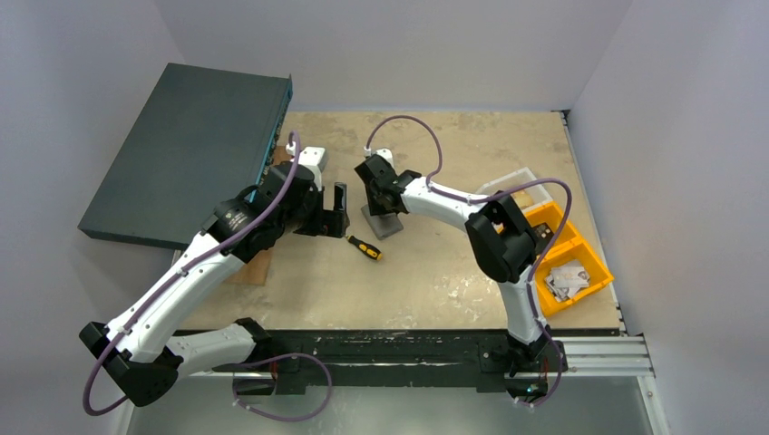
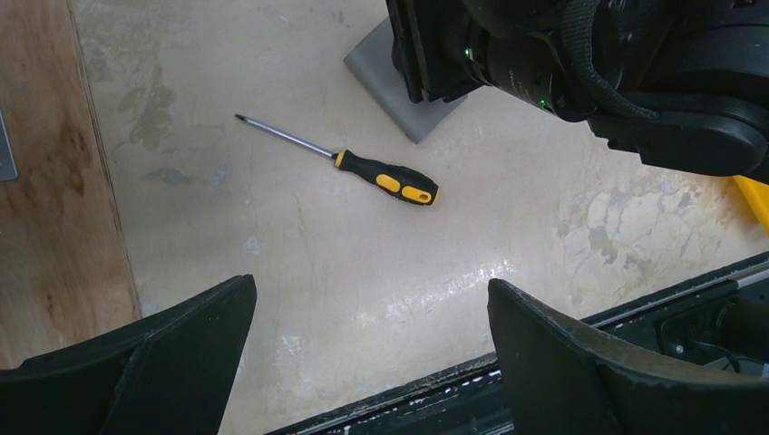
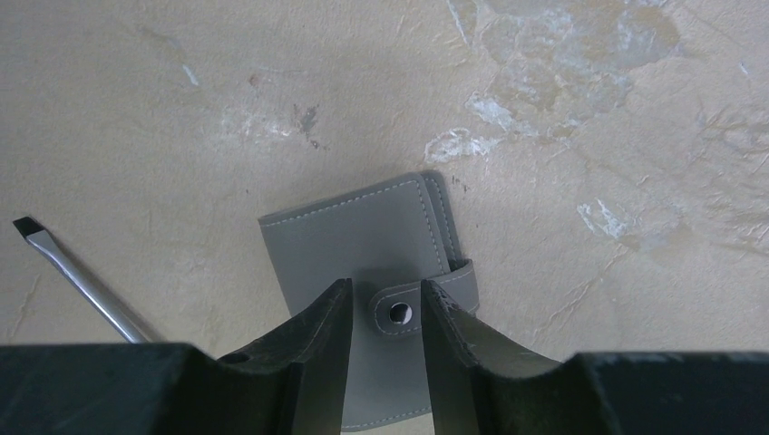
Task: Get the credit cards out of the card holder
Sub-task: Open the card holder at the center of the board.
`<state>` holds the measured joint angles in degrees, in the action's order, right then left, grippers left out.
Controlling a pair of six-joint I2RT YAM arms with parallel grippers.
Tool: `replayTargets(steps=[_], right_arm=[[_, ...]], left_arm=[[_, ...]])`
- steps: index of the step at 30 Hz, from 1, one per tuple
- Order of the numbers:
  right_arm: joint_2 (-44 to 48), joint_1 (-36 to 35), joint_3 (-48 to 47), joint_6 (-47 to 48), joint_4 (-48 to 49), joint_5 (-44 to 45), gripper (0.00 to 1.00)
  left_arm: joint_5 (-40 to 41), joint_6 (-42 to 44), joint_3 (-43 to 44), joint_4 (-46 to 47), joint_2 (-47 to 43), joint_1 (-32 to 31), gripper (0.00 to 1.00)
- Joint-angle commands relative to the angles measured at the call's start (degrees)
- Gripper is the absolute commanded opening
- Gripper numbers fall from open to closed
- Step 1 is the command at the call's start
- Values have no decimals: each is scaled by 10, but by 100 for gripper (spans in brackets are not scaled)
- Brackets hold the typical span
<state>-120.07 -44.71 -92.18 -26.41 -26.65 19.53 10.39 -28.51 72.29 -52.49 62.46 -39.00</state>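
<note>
Nearest the right wrist lens stand the two black fingers of the right gripper point(image 3: 385, 294), a narrow gap apart and clamped on nothing. Between their tips we see the little closing tab point(image 3: 399, 311) with its metal snap. The tab belongs to the small flat grey stitched card holder point(image 3: 349, 231), which lies shut on the pale mottled table top point(image 3: 589, 118), directly under this gripper. Whether the tips touch the cover or hover just above it, we cannot tell.

In that view the card holder's long axis runs away from the wrist, tilted a little to the left, roughly in line with the fingers. The tab wraps round its right long edge, so we judge that edge to be the opening side and the opposite one the spine. The coming move, as we read it, is to lift the tab off its snap, and the fingers straddle exactly that spot.

From above, the right gripper point(image 1: 385, 195) covers only part of the card holder point(image 1: 388, 228). The left gripper point(image 1: 334, 213) hangs just beside it to the left, its fingers spread wide and empty. A black-and-yellow-handled screwdriver point(image 1: 365, 246) lies near the card holder on the side toward the arm bases, apart from it. The right arm is plainly the nearer, and we see no cards out on the table top.
</note>
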Motion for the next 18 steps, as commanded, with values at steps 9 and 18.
replayTargets(steps=[9,18], right_arm=[[11,-8,21,-12,-9,2,28],[2,-7,35,-15,-4,-28,9]], left_arm=[[-11,-9,-4,6,1,5,100],[-24,-19,-13,10,6,6,100]])
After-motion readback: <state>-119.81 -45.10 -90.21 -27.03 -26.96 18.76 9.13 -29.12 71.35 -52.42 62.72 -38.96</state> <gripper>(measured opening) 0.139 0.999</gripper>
